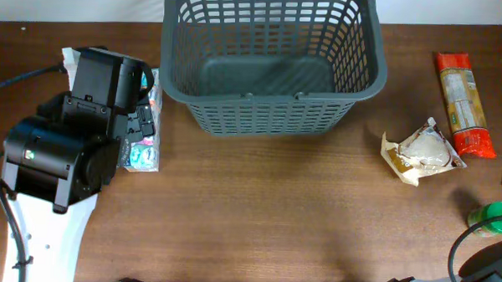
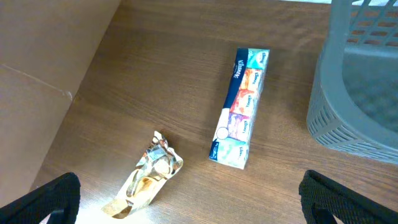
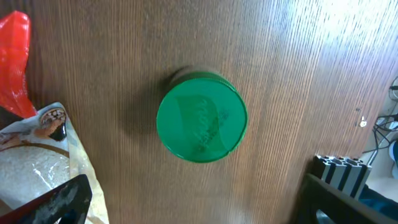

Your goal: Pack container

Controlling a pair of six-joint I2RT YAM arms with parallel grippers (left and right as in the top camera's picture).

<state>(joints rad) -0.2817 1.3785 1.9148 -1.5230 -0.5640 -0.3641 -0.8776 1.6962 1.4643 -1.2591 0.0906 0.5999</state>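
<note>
The container [image 1: 269,98], a large dark grey lattice-sided basket, stands empty at the back centre of the table; its wall [image 2: 351,112] shows at the right of the left wrist view. My left gripper [image 2: 194,206] hangs open above the wood. A long tissue pack [image 2: 241,107] and a crumpled gold foil wrapper [image 2: 149,177] lie ahead of it. My right gripper [image 3: 200,210] is open too, just short of a green-lidded jar [image 3: 201,118]. Neither gripper holds anything.
A clear bag of rice [image 1: 422,151] and a red-ended pasta packet [image 1: 463,102] lie right of the basket, with the green jar [image 1: 495,218] near the right edge. The left arm [image 1: 67,143] covers part of the tissue pack [image 1: 142,152]. A metal frame [image 3: 342,171] stands by the right fingers.
</note>
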